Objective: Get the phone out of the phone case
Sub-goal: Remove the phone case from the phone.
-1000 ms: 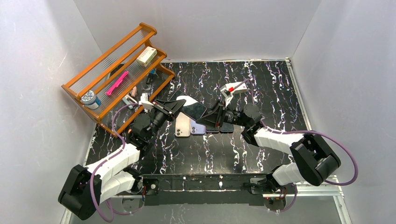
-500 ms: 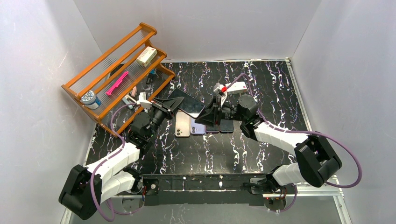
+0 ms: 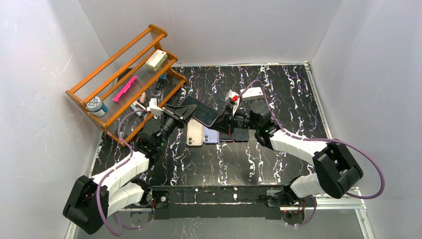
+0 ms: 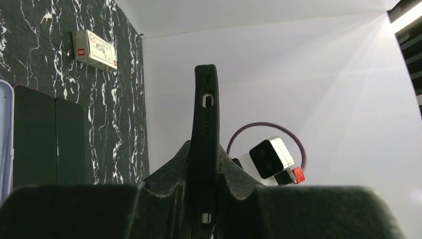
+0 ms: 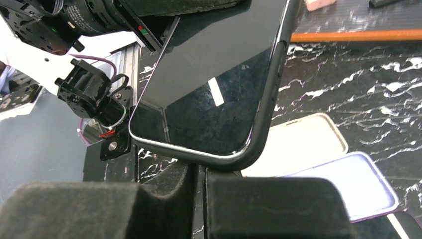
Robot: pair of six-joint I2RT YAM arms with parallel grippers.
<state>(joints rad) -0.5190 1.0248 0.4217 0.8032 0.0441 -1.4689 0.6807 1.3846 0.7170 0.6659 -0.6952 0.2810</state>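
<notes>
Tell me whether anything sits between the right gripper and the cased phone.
Nothing visible does. The left gripper holds the cased phone raised by one end, and the right gripper is right at its free corner. The spare phones lie on the table below, out of the way.

**Colour and pattern log — all views**

Table (image 3: 293, 94): black, with white marble-like veining and faint pinkish flecks.
Walls (image 3: 224, 30): plain pale grey-white.
Phone case (image 4: 205, 129): matte black.
Phone (image 5: 219, 74): glossy black glass with a thin bright rim.
Lying on the table: one cream case (image 3: 194, 133), one lilac case (image 3: 210, 135), two black slabs (image 3: 234, 134).
Rack (image 3: 158, 30): orange-brown frame. It carries a pink item (image 3: 125, 88), a cream box (image 3: 156, 59) and a jar (image 3: 95, 106) with a blue band.
Small box (image 3: 255, 93) at the back: white with a red mark.
Left arm (image 3: 122, 172) and right arm (image 3: 298, 147) — white shells, black joints.
Cable (image 4: 268, 124): purple.
</notes>
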